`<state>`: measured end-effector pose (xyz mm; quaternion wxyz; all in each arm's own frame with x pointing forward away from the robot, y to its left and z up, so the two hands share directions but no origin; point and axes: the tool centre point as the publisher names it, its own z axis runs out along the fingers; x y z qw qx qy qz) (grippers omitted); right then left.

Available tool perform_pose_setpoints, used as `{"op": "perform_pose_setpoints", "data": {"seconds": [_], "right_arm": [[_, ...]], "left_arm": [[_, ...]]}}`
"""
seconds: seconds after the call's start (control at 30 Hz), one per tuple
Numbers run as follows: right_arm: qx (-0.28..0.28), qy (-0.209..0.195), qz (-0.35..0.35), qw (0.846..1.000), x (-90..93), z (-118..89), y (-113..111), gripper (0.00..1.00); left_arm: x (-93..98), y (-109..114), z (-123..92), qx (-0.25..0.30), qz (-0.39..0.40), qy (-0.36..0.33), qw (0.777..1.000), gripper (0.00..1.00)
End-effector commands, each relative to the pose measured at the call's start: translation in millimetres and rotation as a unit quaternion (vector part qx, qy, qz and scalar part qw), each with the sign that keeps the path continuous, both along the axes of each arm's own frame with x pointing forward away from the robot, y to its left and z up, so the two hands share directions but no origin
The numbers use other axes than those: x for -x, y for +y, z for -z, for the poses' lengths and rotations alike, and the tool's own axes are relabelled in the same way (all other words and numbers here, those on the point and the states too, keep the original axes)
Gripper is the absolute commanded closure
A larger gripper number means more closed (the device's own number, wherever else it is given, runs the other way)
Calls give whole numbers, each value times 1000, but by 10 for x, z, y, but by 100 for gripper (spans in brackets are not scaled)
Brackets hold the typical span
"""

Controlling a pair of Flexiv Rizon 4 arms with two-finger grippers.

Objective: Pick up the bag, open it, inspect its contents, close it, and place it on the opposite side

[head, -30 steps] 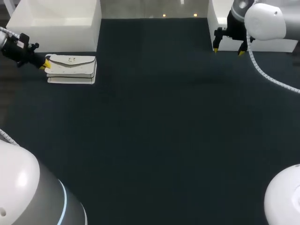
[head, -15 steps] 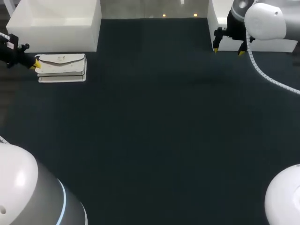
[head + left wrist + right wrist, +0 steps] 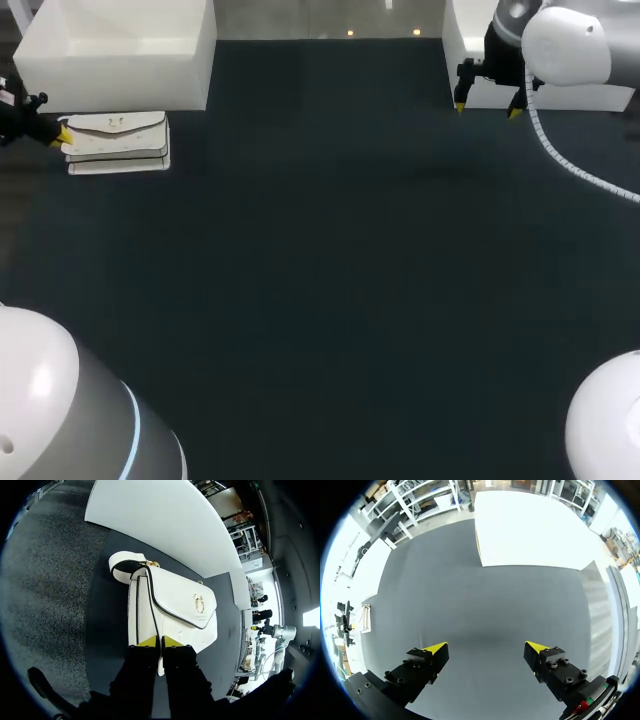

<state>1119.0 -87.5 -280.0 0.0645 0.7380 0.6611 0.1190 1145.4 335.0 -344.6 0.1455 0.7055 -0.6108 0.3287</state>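
A white handbag [image 3: 117,141] with a gold clasp lies on the dark table near its far left edge, in front of a white box. My left gripper [image 3: 63,133] meets the bag's left end. In the left wrist view the gripper [image 3: 160,642] is shut on a thin edge of the bag [image 3: 175,605]; its flap is down and its strap loop points away from the fingers. My right gripper [image 3: 487,107] hangs open at the far right with nothing between its fingers [image 3: 485,652]. From there the bag [image 3: 366,618] shows small and far off.
A white box [image 3: 120,50] stands at the back left, right behind the bag, and another white box [image 3: 470,50] at the back right by my right gripper. The dark mat [image 3: 340,280] stretches wide between them.
My left gripper has drawn the bag leftward along the table, toward the left edge. The right arm has kept still.
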Motion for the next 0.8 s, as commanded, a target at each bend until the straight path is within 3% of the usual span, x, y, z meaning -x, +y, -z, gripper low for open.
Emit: {"op": "perform_pose_setpoints", "data": {"seconds": [0.03,0.1,0.13,0.2,0.23,0.27,0.3,0.33,0.8], "right_arm": [[2,1,1,1000,2,-4,5,0],[2,1,1,1000,2,-4,5,0],[2,1,1,1000,2,-4,5,0],[2,1,1,1000,2,-4,5,0],[2,1,1,1000,2,-4,5,0],[2,1,1,1000,2,-4,5,0],[2,1,1,1000,2,-4,5,0],[2,1,1,1000,2,-4,5,0],[2,1,1,1000,2,-4,5,0]], "left_arm": [[-64,99,4,11,90,110,990,100],[-59,106,4,11,90,112,990,96],[-55,107,4,11,89,112,990,65],[-52,108,3,10,87,109,990,55],[-49,108,-1,10,82,105,991,45],[-48,108,-9,9,81,103,991,21],[-44,103,-21,8,79,101,992,4],[-36,94,-35,7,75,99,992,0],[225,-3,-193,-33,32,97,994,1]]}}
